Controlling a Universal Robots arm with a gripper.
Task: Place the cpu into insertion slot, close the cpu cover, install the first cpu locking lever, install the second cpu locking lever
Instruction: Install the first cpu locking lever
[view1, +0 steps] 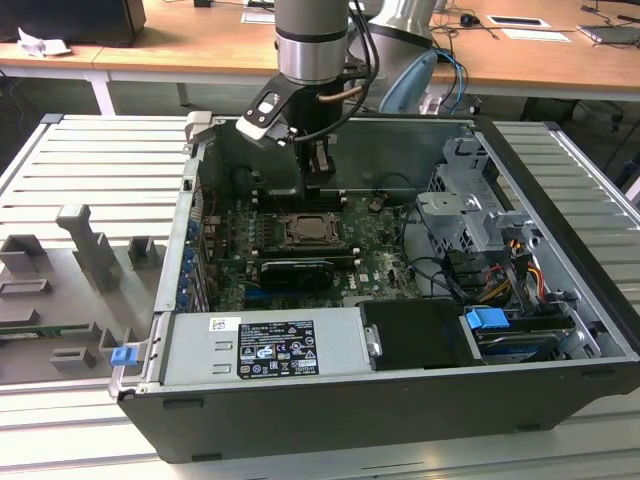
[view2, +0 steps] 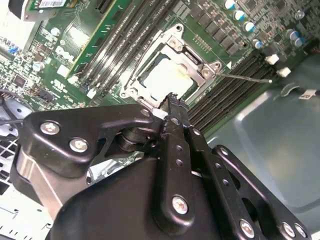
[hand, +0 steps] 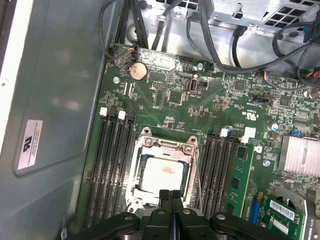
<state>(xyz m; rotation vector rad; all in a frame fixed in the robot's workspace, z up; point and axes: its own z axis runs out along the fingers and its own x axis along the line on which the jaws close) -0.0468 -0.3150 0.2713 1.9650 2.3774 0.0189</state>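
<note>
I am holding my gripper (hand: 171, 195) pinched shut, the two fingers pressing together with nothing between them. It is hanging just above one edge of the insertion slot (view1: 313, 232) on the motherboard (hand: 175, 95). The cpu (hand: 162, 172) is sitting flat in that slot, its pale top showing through the square opening of the cpu cover (hand: 167, 145). The cpu cover is apparently lying down over the chip rather than standing open, though my fingers are hiding one edge of it. So placing is looking done, and closing probably too. One thin locking lever (view2: 245, 77) is sticking out sideways from the slot, seemingly unlatched, so the levers are looking like the work left.
</note>
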